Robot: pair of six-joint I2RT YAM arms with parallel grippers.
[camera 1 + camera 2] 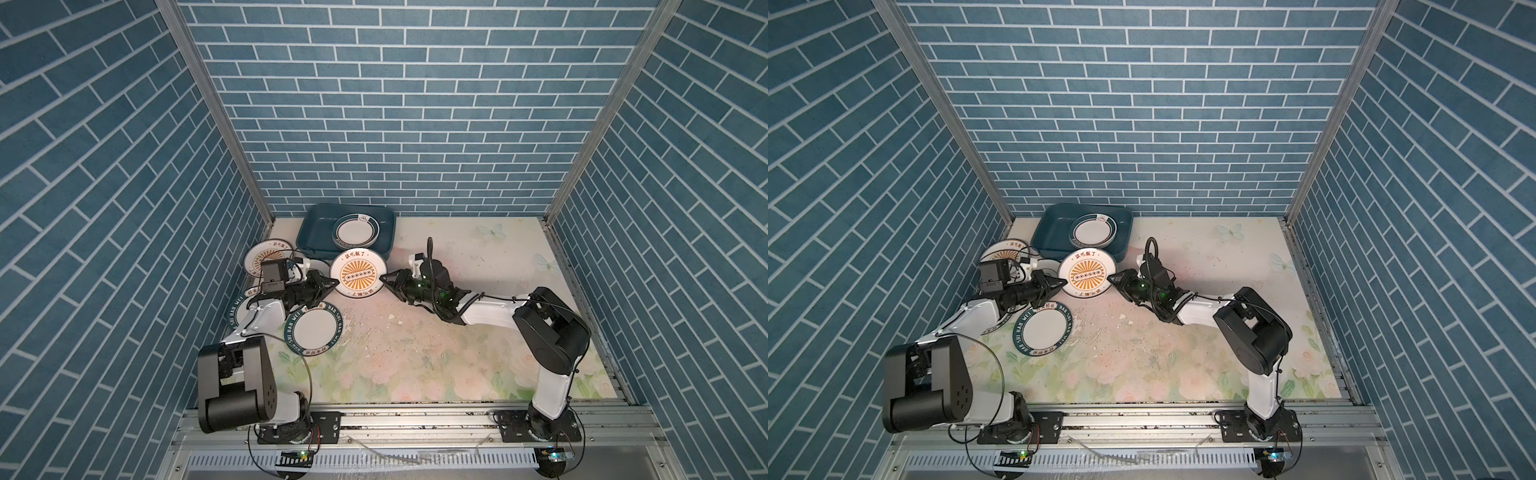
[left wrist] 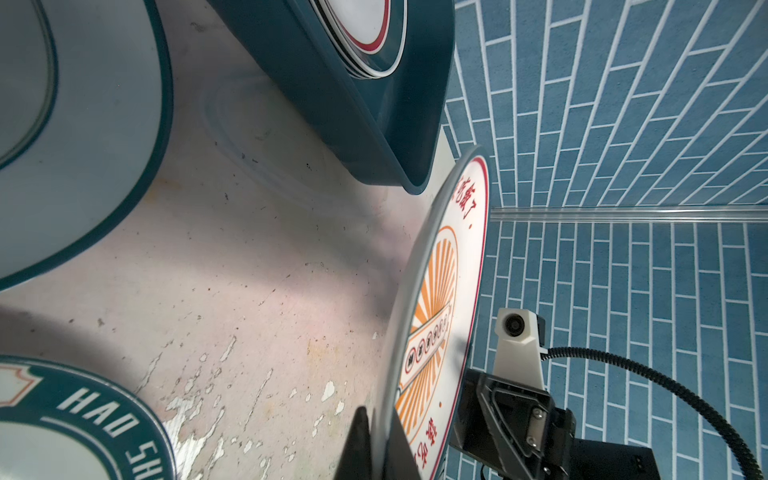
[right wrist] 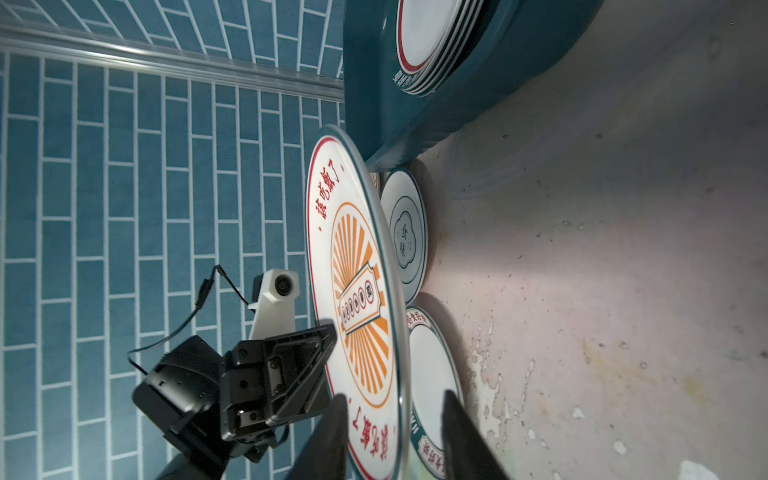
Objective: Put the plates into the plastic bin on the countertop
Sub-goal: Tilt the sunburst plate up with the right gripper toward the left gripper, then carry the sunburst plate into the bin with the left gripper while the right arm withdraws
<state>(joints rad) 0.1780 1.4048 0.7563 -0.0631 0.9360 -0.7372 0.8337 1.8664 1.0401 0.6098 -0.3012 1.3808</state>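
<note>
In a top view my left arm [image 1: 266, 316] hides most of the plate [image 1: 236, 311] at nine o'clock of the sunburst plate [image 1: 359, 276]; the bin stack [image 1: 356, 232] is too small to count. Wrist views crop my fingers [image 3: 461, 440].

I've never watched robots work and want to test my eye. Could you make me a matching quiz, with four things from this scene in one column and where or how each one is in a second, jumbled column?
Things:
1. sunburst plate
2. stack of plates
3. green-lettered plate
4. right gripper

Places and states:
A. lying flat on the countertop
B. open, astride a plate's rim
C. inside the bin
D. held up off the countertop, pinched at its rim by the left gripper

Pairs: 1-D, 2-C, 3-A, 4-B.
</note>
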